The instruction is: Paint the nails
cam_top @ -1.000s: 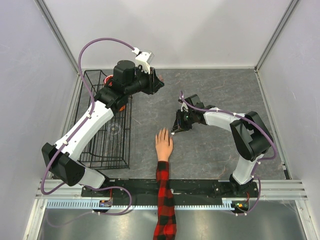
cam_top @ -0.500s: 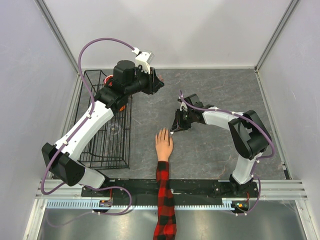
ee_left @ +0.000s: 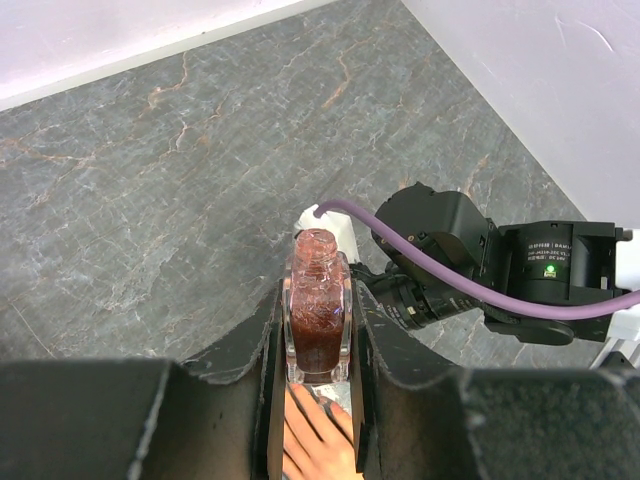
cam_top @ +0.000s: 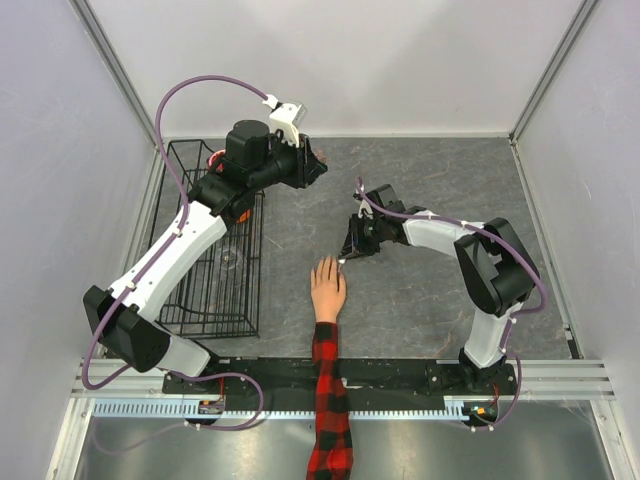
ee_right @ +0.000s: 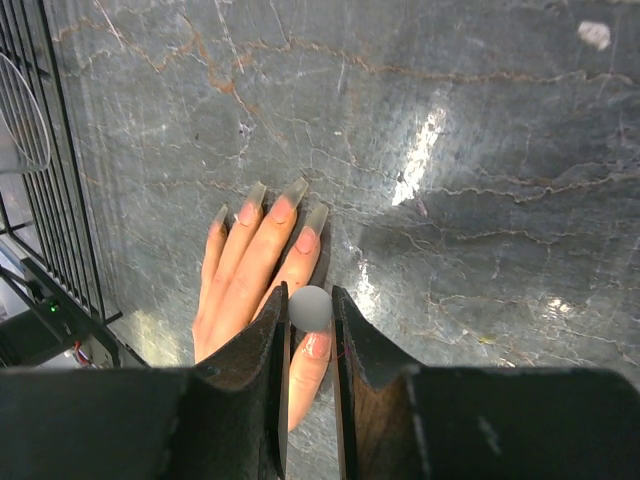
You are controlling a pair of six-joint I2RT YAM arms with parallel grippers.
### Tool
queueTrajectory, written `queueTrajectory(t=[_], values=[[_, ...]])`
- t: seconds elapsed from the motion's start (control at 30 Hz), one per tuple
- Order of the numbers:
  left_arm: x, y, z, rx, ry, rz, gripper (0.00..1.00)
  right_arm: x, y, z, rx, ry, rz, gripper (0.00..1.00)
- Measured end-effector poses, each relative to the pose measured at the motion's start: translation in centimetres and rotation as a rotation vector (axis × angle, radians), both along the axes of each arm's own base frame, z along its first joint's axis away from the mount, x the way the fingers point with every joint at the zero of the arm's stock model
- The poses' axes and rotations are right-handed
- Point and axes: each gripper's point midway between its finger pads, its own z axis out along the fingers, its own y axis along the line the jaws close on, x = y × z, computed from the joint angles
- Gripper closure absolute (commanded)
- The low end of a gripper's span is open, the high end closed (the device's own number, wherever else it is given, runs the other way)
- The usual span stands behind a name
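I am gripping a small open bottle [ee_left: 316,300] of dark red polish in my left tool [ee_left: 318,370], its two fingers closed on the bottle's sides. I am holding it upright in the air over the far side of the table [cam_top: 420,180], just beside the wire basket [cam_top: 250,250].

My right tool [cam_top: 349,257] is pinching a thin piece with a round grey top [ee_right: 310,308], which looks like the brush cap. I am holding it low over the hand [ee_right: 245,280], just above the finger that sits apart from the other four. I cannot tell whether the brush is touching that nail.

The hand is lying palm down on the table between my two bases, its plaid sleeve [cam_top: 328,400] running back over the near edge. The nails [ee_right: 282,208] are pointing away from me, long and pinkish with grey tips.
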Motion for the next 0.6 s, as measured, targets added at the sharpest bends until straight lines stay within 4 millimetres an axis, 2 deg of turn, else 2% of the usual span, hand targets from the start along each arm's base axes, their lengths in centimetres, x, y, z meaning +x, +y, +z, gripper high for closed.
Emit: queueTrajectory(t=[0.13,0.6], values=[[0.0,0.0,0.0,0.0,0.0,0.0,0.98,0.2,0.0,0.1,-0.003,-0.007,-0.004,1.0],[0.0,0.0,0.0,0.0,0.0,0.0,0.98,-1.1,-1.1,0.9,-0.027,-0.002,-0.008,1.0]])
